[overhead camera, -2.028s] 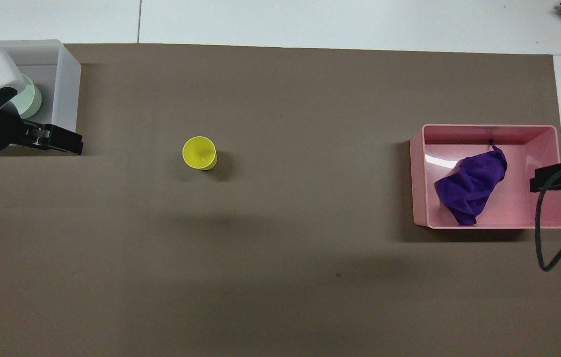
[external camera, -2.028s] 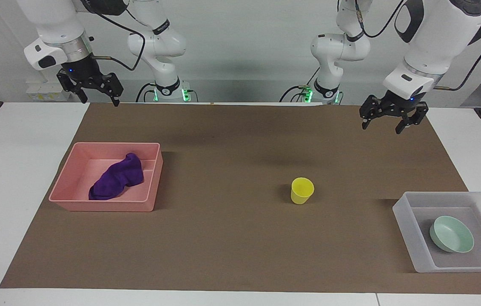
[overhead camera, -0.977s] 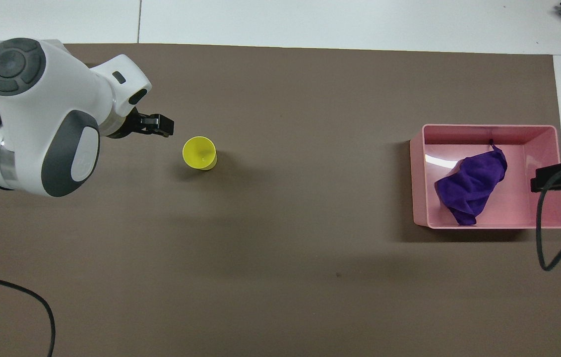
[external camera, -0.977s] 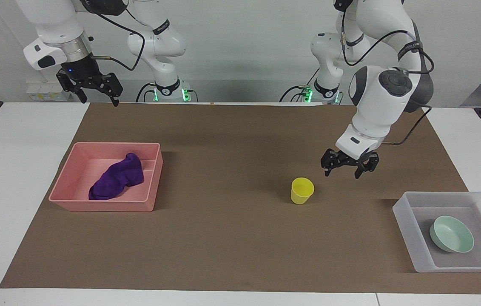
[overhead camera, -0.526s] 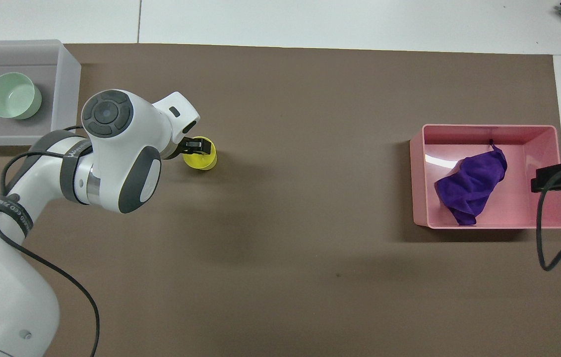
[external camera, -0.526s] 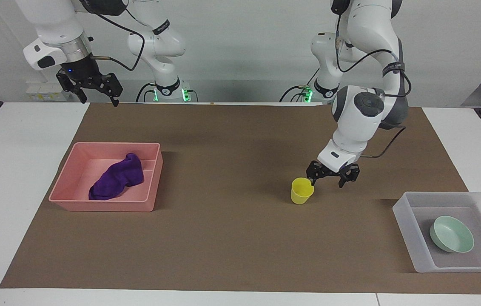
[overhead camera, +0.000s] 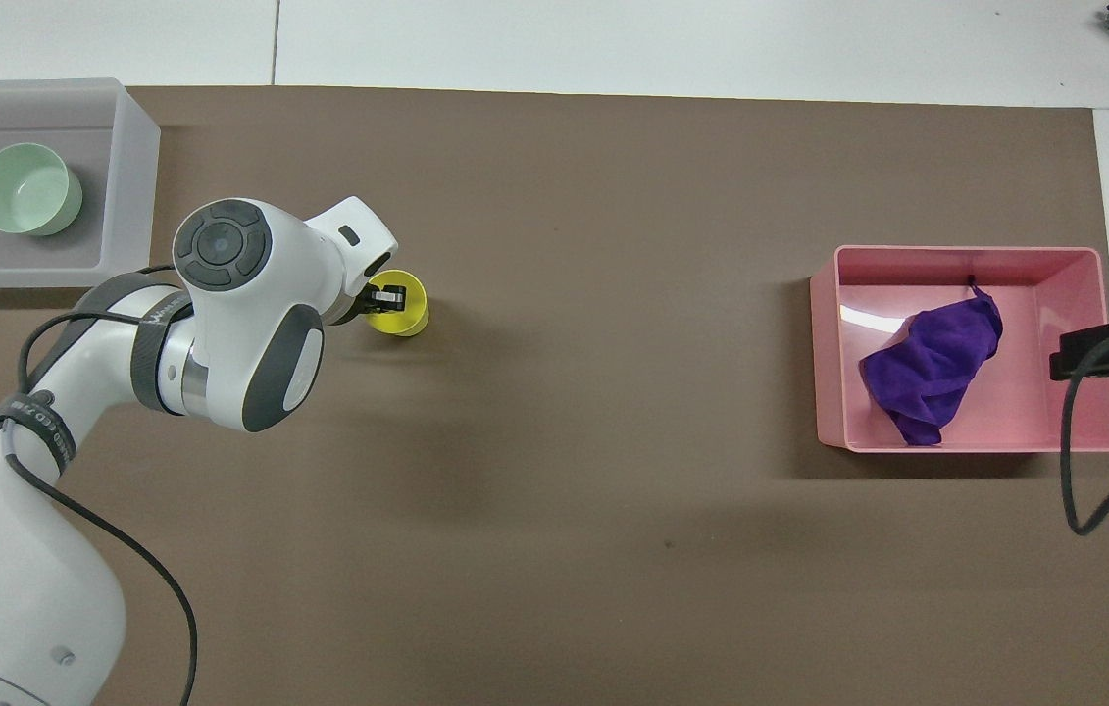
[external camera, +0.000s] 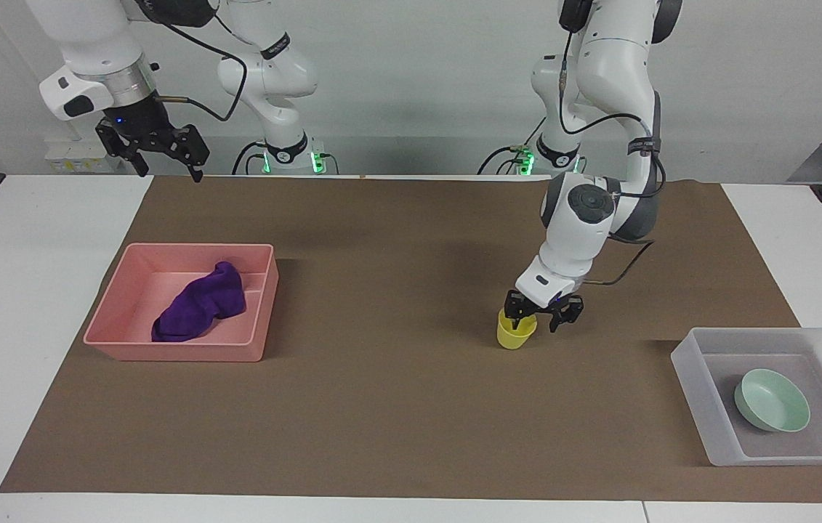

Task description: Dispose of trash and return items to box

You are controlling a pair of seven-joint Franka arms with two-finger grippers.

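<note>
At the yellow cup [external camera: 516, 331] mid-counter, left claw [external camera: 544, 314] closing astride its rim, one finger inside; toward the right arm's end, right claw [external camera: 163, 151] spread wide, waiting aloft.

On the worktop [external camera: 396, 450] the cup [external camera: 515, 333] stood upright near the middle, toward the left arm's end. The bowl [external camera: 772, 399] lay in the box [external camera: 694, 385] at that same end — farther from the robots than the cup. The rag [external camera: 200, 303] lay in the tray [external camera: 171, 352] at the right arm's end — well apart from the cup.
</note>
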